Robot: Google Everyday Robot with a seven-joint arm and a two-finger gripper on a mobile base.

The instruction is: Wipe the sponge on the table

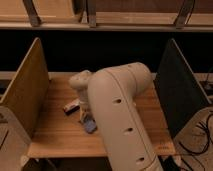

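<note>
The sponge (pixel 90 126) is a small blue-grey pad lying flat on the light wooden table (pixel 55 136), near the front middle. My gripper (pixel 84 118) reaches down right at the sponge's upper left edge. My thick cream arm (pixel 117 107) covers most of the gripper and much of the table's centre. How the gripper meets the sponge is hidden.
A dark bar with a white label (pixel 71 106) lies just left of the gripper. A tan wood panel (pixel 24 95) walls the left side and a dark panel (pixel 177 90) the right. Cables (pixel 202 135) hang at the lower right, off the table.
</note>
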